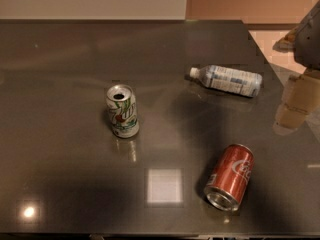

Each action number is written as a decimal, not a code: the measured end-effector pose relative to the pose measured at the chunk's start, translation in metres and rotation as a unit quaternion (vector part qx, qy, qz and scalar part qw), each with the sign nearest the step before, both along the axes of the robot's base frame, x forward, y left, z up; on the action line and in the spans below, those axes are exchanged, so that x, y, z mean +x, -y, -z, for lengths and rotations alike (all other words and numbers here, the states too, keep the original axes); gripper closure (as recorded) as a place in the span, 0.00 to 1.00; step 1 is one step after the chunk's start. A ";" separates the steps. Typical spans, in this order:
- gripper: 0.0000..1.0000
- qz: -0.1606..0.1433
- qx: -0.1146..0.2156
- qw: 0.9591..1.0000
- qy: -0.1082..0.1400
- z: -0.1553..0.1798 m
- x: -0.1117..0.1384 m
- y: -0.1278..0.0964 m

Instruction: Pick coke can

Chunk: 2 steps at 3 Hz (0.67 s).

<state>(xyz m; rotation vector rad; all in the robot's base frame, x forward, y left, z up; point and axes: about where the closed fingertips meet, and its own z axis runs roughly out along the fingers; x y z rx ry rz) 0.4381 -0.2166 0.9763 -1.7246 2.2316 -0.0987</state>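
Note:
The coke can [230, 177], red with white script and silver ends, lies on its side on the dark grey table [75, 59], at the front right, its silver end towards me. My gripper [296, 106] hangs at the right edge of the view, above and to the right of the can, well apart from it and holding nothing.
A white can with green and red markings [122, 111] stands upright and opened, left of centre. A clear plastic bottle with a white cap [226, 80] lies on its side behind the coke can. The table's right edge [280, 79] runs diagonally near the gripper.

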 end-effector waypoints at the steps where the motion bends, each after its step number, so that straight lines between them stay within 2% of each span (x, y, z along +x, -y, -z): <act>1: 0.00 0.000 0.000 1.000 0.001 -0.001 0.000 0.000; 2: 0.00 -0.041 -0.003 0.999 -0.007 0.002 -0.013 -0.001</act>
